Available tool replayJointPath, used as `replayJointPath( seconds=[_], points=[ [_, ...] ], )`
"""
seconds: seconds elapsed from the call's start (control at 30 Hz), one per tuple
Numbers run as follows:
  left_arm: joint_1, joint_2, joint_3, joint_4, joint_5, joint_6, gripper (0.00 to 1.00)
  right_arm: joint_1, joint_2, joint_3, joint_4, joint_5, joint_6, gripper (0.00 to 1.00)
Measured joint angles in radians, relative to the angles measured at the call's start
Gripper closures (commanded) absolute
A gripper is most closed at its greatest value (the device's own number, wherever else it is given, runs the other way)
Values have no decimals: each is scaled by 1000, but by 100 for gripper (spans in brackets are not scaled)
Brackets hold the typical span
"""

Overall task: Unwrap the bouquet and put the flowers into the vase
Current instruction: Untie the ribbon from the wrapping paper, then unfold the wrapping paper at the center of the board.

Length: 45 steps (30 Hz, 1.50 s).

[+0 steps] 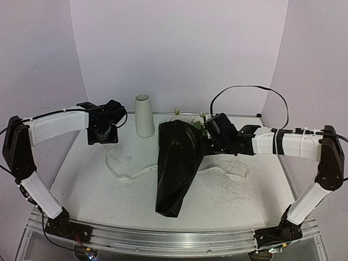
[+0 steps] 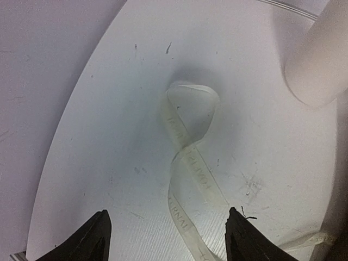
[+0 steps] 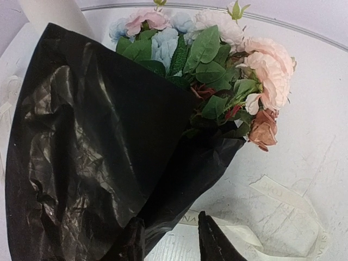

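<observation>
The bouquet lies across the table's middle, its black paper cone [image 1: 176, 163] pointing toward the near edge. The flowers [image 3: 228, 60], pink, peach, white and pale blue with green leaves, stick out of the cone's far end [image 1: 197, 122]. The white vase [image 1: 144, 115] stands upright behind and to the left of the bouquet. My right gripper [image 3: 169, 239] sits at the cone's right edge [image 1: 206, 145], jaws partly apart, with the edge of the black paper against one finger. My left gripper [image 2: 169, 234] hangs open left of the vase [image 1: 104, 138], above a loop of cream ribbon [image 2: 187, 141].
Loose cream ribbon trails over the table on both sides of the cone [image 1: 130, 169] [image 1: 231, 171], and a stretch lies under my right fingers [image 3: 283, 206]. The vase's side shows in the left wrist view [image 2: 321, 60]. Purple walls enclose the table.
</observation>
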Motion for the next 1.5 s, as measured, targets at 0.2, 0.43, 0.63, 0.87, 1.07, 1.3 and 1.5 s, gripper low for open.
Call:
replayJointPath(
  seconds=[0.2,0.43,0.63,0.87,1.07,1.3,1.5],
  points=[
    [9,-90,-49,144,135,104,22,0,15,-3,-12,14,10,100],
    [10,-195,-108,290,320,206,17,0,91,3,-37,-21,10,100],
    [10,-245,-134,344,390,250,17,10,181,103,-62,-97,6,100],
    [10,-301,-141,360,398,265,16,93,297,318,-12,-231,-2,100],
    [10,-350,-146,369,370,268,15,172,419,496,61,-408,-14,98],
    [11,-363,-161,378,364,260,11,193,484,522,74,-557,-46,91],
    [11,-363,-161,379,373,244,11,203,502,531,82,-619,-58,91]
  ],
)
